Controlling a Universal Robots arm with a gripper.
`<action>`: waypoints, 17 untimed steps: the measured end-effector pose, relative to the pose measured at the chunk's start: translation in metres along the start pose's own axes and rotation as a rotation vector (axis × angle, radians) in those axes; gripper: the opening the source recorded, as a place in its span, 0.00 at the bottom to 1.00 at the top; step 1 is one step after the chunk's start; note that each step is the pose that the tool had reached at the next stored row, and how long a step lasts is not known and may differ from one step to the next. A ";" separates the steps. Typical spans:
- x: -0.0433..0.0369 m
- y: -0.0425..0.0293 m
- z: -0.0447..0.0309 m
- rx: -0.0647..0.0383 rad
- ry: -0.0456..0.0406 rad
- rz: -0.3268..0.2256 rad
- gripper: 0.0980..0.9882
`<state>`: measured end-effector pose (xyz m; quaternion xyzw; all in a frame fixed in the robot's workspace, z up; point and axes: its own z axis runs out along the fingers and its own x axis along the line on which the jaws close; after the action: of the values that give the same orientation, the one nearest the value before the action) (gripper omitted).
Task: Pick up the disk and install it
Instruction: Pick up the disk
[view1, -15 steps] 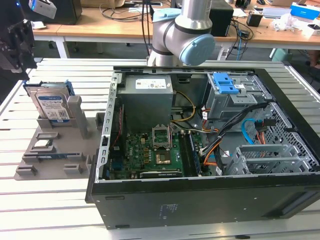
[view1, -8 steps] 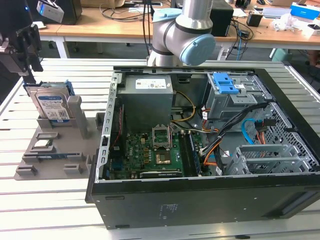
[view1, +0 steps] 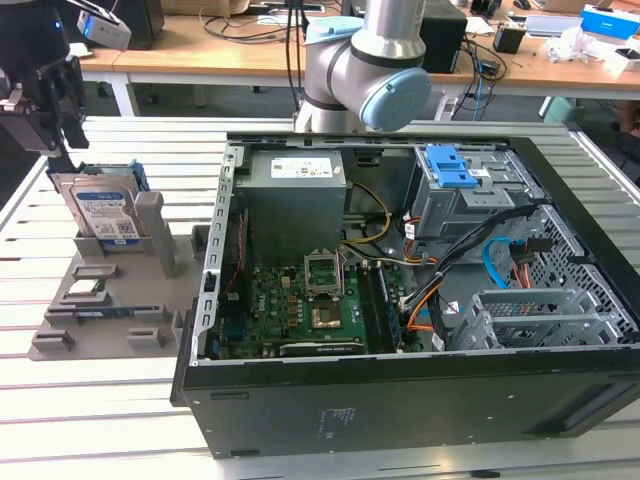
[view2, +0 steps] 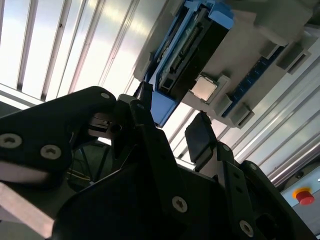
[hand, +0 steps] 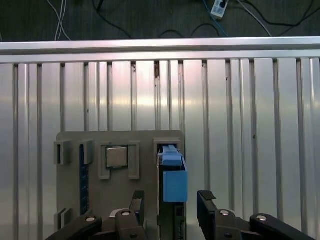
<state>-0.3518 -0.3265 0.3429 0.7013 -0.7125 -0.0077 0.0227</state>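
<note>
The disk (view1: 100, 210) stands on edge in a slot of the grey holder (view1: 110, 320) at the exterior view's left. It is silver with a blue-and-white label and a blue carrier frame. My gripper (view1: 62, 145) hangs just above its top edge. In the first wrist view the disk (hand: 172, 180) lies between my two black fingertips, and my gripper (hand: 171, 200) is open with a gap on each side. In the second wrist view the gripper (view2: 172, 107) is close to the blue end of the disk (view2: 185, 55), apart from it.
A small silver processor chip (view1: 85, 290) sits in the same holder beside the disk. The open computer case (view1: 400, 400) lies to the exterior view's right, with a grey drive cage and blue latch (view1: 450, 170) inside. The arm's base (view1: 370, 70) stands behind the case.
</note>
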 end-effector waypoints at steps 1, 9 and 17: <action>0.0000 -0.0001 0.0008 0.000 0.0004 0.000 0.50; -0.0002 -0.0007 0.0075 0.000 0.0018 0.000 0.50; -0.0003 -0.0015 0.0130 0.000 0.0030 0.000 0.50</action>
<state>-0.3508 -0.3264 0.3298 0.7012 -0.7125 -0.0066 0.0237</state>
